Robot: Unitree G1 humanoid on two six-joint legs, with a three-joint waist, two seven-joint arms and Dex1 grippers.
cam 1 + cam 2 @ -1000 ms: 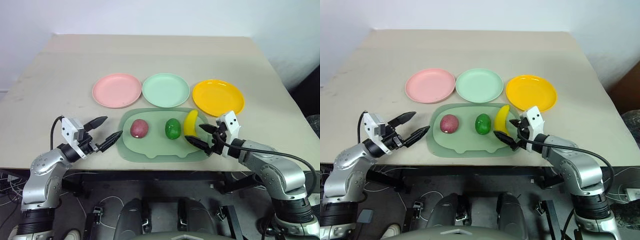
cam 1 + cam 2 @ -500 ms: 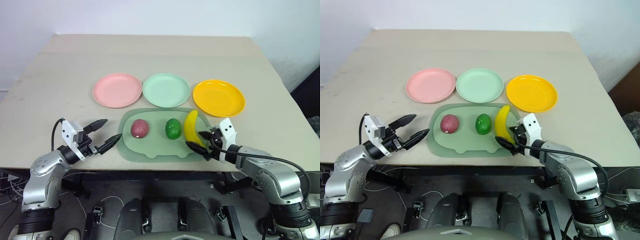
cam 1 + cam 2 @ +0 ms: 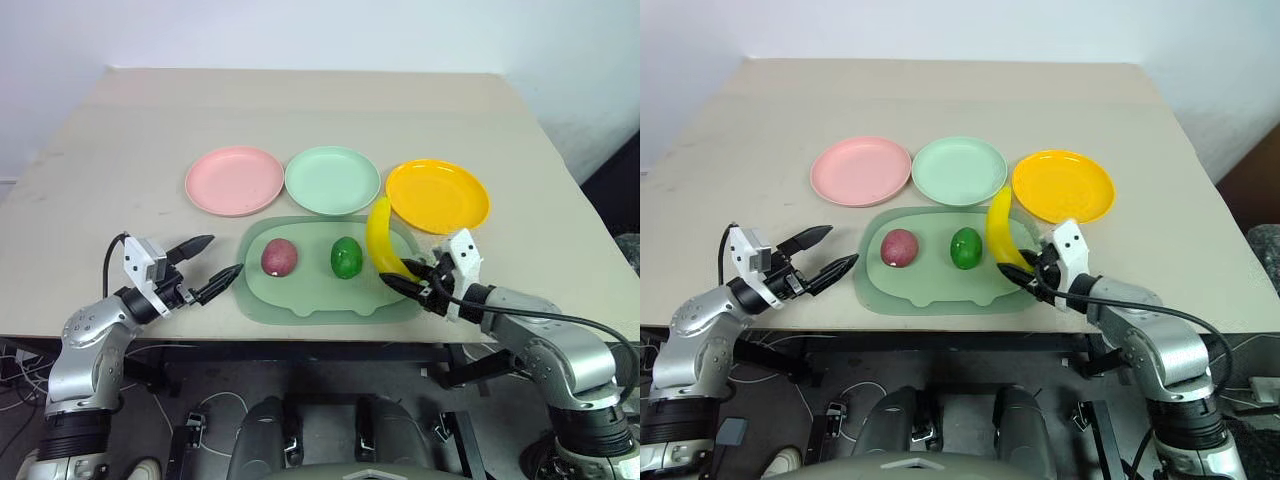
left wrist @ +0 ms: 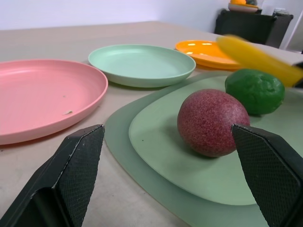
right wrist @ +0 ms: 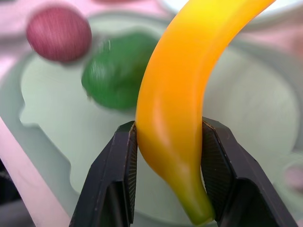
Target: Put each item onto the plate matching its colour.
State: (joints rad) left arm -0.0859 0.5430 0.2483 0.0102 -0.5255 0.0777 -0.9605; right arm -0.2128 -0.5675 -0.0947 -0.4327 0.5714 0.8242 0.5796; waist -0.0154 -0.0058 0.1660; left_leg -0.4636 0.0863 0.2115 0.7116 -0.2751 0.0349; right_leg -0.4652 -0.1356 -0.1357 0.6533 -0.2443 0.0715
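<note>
Left eye view, table: a big tan wooden table (image 3: 300, 110) holds everything.
Left eye view, plates: three round plastic plates sit in a row, a pink plate (image 3: 234, 180), then a pale mint green plate (image 3: 332, 179), then a yellow-orange plate (image 3: 437, 195).
Left eye view, mat: a large pale green mat with rounded corners (image 3: 300, 295) lies just in front of the plates.
Left eye view, fruits on the mat: a dark red-purple egg-shaped toy fruit (image 3: 279, 257) and a shiny green round toy fruit (image 3: 346, 257) lie side by side on the mat, apart from each other.
Left eye view, banana: the curved yellow toy banana (image 3: 380, 236) slants up and forward, lifted off the mat, its top near the edge of the yellow-orange plate.
Left eye view, right gripper (image 3: 408, 282): its two black fingers pinch the low end of the banana.
Left eye view, left gripper (image 3: 207, 264): its fingers are spread wide with nothing in them, just beside the mat's left edge.
Left wrist view: the red-purple fruit sits between the two spread black fingers (image 4: 71, 184) but farther off on the mat, not touching them. The green fruit is behind it, with the pink and mint plates beyond.
Right wrist view: two black pads (image 5: 111, 182) squeeze the banana from both sides near its thin end. The green and red-purple fruits look blurry behind it.
</note>
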